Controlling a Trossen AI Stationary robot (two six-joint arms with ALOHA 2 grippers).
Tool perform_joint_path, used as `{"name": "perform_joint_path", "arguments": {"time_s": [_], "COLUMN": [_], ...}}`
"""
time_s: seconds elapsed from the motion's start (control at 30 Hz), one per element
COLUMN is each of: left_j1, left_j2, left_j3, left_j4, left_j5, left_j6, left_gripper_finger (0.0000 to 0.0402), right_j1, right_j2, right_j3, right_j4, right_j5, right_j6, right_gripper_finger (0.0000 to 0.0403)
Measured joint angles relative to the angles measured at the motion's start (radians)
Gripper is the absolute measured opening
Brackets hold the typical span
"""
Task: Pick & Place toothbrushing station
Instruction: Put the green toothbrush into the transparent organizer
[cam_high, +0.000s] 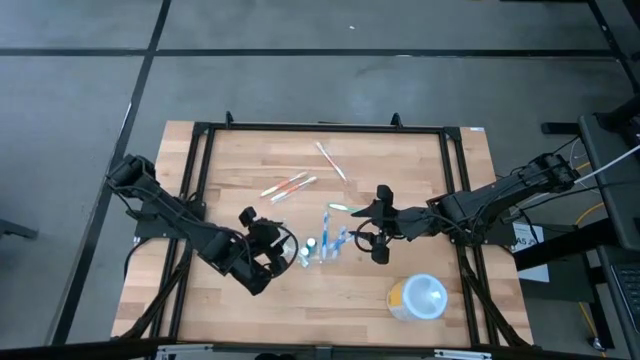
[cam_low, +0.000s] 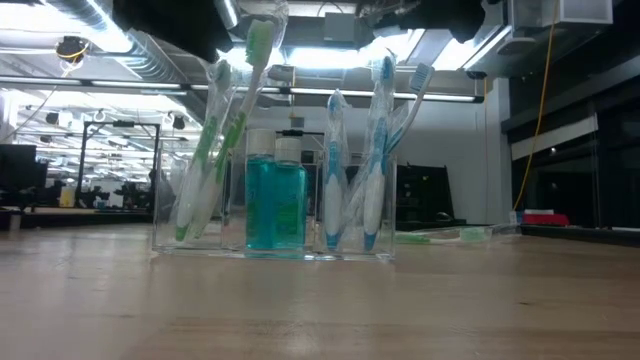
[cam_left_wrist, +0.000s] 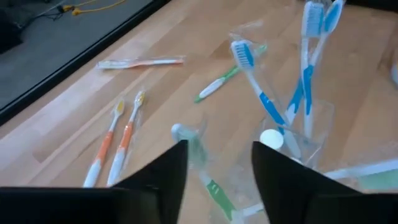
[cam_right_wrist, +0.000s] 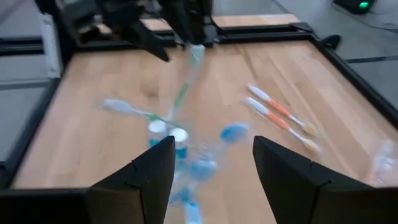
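The toothbrushing station stood mid-surface between both spread-fingered grippers: left gripper, right gripper. Loose toothbrushes lay beyond; round container near the front edge.

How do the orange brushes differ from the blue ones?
The orange brushes lie flat on the table; the blue brushes stand upright in the clear holder. The orange pair sits apart from the holder, side by side; the blue ones lean against each other. Both sets look wrapped in clear film.
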Motion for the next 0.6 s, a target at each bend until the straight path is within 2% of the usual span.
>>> {"name": "perform_joint_path", "arguments": {"time_s": [0.13,0.27,0.43,0.6], "left_j1": [0.001,0.0,-0.059,-0.167], "left_j2": [0.031,0.056,0.047,-0.003], "left_j3": [0.0,0.0,0.024,0.07], "left_j4": [-0.015,-0.017,-0.031,-0.03], "left_j5": [-0.006,-0.021,-0.133,-0.31], "left_j6": [-0.002,0.036,0.113,0.166], "left_gripper_finger": [0.0231,0.0266,0.0275,0.0272], "right_j1": [0.0,-0.001,-0.001,-0.001], "right_j2": [0.0,-0.003,-0.038,-0.1], "right_j3": [0.0,0.0,0.0,0.0], "right_j4": [-0.065,-0.204,-0.543,-0.779], "right_j5": [0.07,0.152,0.266,0.277], "right_j6": [0.019,0.082,0.273,0.409], "right_gripper_finger": [0.0219,0.0219,0.0219,0.0219]}}
